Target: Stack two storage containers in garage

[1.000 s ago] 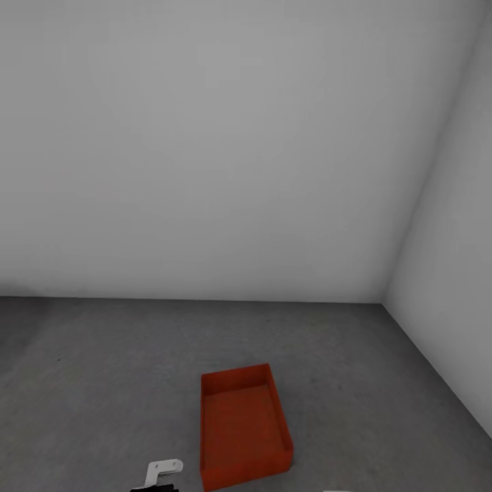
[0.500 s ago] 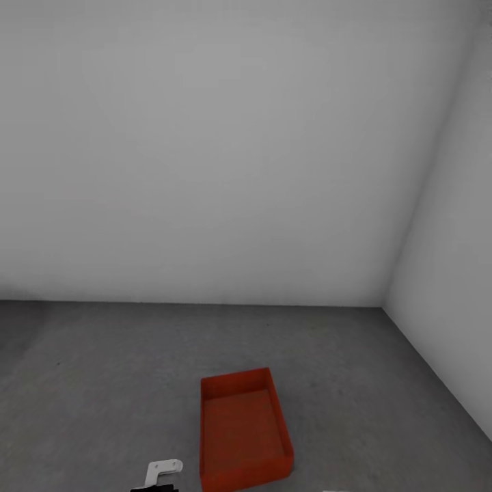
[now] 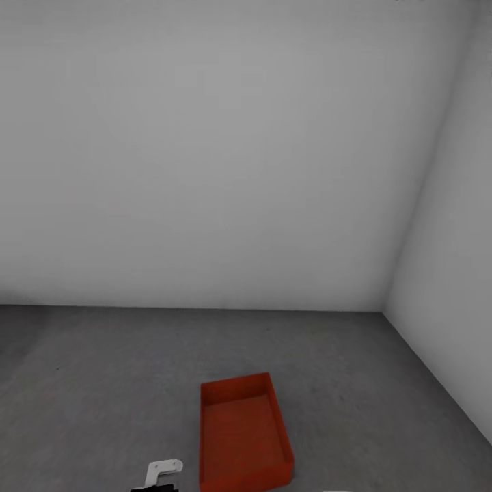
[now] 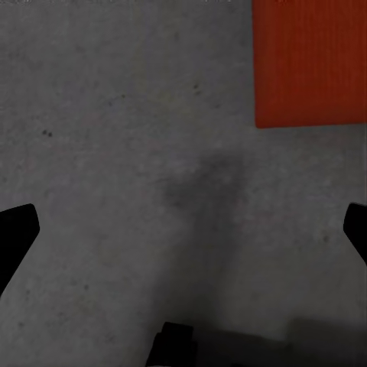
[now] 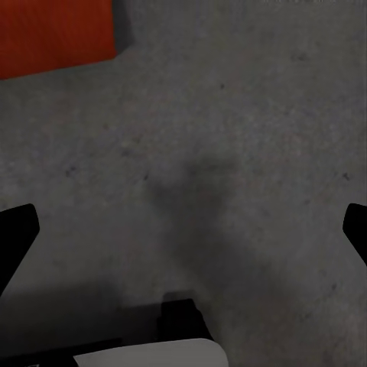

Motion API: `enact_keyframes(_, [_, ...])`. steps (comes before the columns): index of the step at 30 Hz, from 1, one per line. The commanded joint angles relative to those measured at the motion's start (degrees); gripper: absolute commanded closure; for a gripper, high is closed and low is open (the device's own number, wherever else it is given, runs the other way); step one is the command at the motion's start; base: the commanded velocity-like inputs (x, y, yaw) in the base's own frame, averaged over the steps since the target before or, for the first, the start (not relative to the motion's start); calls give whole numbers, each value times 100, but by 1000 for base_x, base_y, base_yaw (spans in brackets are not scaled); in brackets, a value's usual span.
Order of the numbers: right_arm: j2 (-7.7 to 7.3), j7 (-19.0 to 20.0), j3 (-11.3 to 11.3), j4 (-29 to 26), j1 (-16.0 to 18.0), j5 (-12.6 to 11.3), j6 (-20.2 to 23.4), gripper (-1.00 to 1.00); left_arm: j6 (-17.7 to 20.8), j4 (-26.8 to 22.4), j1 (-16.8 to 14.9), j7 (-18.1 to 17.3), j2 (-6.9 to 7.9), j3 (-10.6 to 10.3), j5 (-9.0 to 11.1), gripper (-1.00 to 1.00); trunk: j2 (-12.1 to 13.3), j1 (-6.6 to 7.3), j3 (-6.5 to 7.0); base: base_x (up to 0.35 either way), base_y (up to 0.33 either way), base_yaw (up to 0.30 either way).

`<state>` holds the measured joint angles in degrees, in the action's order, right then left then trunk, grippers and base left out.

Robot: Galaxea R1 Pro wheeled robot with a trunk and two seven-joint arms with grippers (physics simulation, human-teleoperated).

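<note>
One orange-red storage container (image 3: 243, 434) sits upright and lidless on the rough dark grey garage floor (image 3: 102, 383), near the lower middle of the head view. A second container is out of view. My left gripper (image 4: 183, 229) hangs open over bare floor, and a corner of the container (image 4: 310, 61) shows beyond it. My right gripper (image 5: 183, 229) is also open over bare floor, with nothing between its fingers, and an edge of the container (image 5: 53, 34) lies ahead. A white part of my left arm (image 3: 164, 470) shows just left of the bin.
A pale grey wall (image 3: 205, 171) closes the far side, and a second wall (image 3: 451, 273) meets it at a corner on the right. Open concrete floor spreads to the left of the bin and behind it.
The room in the head picture has slid down slightly, so the camera has moved. The container has slid down with it, but both arms keep their places in the picture.
</note>
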<state>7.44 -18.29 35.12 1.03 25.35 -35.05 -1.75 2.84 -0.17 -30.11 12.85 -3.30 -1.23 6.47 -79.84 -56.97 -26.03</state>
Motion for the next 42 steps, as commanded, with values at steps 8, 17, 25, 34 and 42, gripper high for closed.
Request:
enact_keyframes(8, [3, -8, 47, 11, 5, -55, -18, -100, 15, -1, -4, 16, -3, -18, 57, -100, -3, 0, 64, 0, 0, 0])
enact_keyframes(17, [-20, -1, 39, 11, 5, -98, -17, -100, 15, -2, -4, 16, -2, -18, 57, -100, -3, 0, 75, 0, 0, 0])
enact_keyframes(25, [-9, 1, 46, 35, -308, -75, -31, -100, 15, -1, -3, 16, 0, -18, 57, -100, -3, 0, 75, 0, 0, 0])
enact_keyframes(34, [-19, 5, 47, 37, -968, -46, -62, -100, 61, 3, 58, -46, -56, -18, 86, -100, -3, 0, 75, 0, 0, 0])
enact_keyframes(42, [-42, 1, 40, 59, -1084, -78, -145, -100, 28, 7, 914, -430, -64, -18, 94, -100, -3, 0, 75, 0, 0, 0])
